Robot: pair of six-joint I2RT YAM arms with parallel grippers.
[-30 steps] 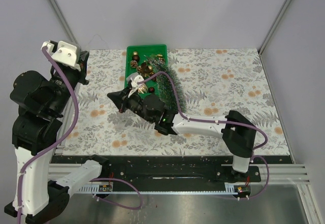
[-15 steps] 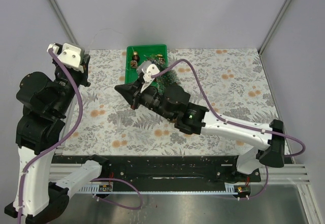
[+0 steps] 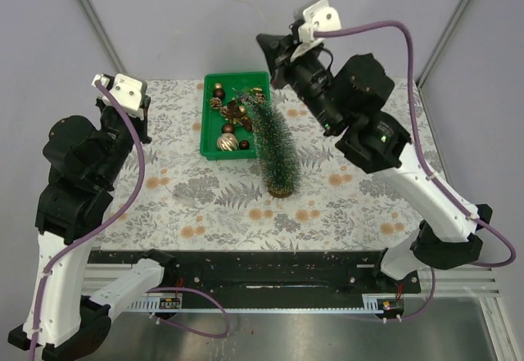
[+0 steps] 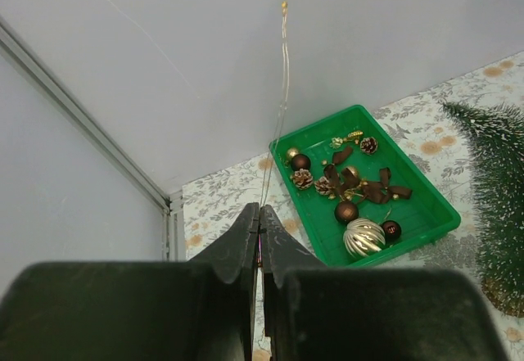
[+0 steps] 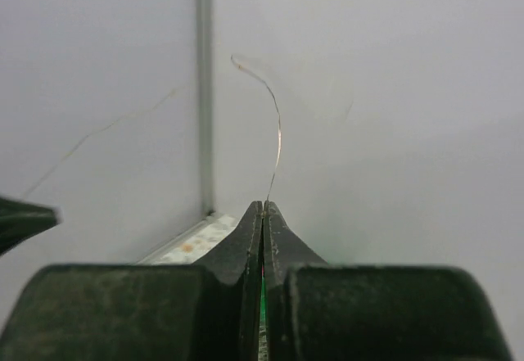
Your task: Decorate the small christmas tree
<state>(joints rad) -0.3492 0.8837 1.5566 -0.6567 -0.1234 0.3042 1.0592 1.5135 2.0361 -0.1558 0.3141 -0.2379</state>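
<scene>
The small christmas tree (image 3: 274, 148) stands on its wooden base right of the green tray (image 3: 211, 144); it also shows at the right edge of the left wrist view (image 4: 495, 189). My left gripper (image 4: 261, 208) is shut on a thin wire string (image 4: 283, 58) that runs upward, high above the table's back left; in the top view it (image 3: 141, 124) is by the left edge. My right gripper (image 5: 264, 204) is shut on the same kind of thin wire (image 5: 277, 136), raised high near the back wall (image 3: 266, 47), above and behind the tray.
The tray (image 4: 426, 207) holds a gold ribbed ball (image 4: 363, 238), brown balls (image 4: 346, 211), pine cones (image 4: 302, 178) and dark ribbons (image 4: 372, 189). A fern-patterned tablecloth (image 3: 360, 140) covers the table. Enclosure walls and metal posts stand close at the back and sides.
My right arm has swung up from low over the tray to high at the back right. The tree, lying tilted before, now stands upright. My left gripper shifted slightly right.
</scene>
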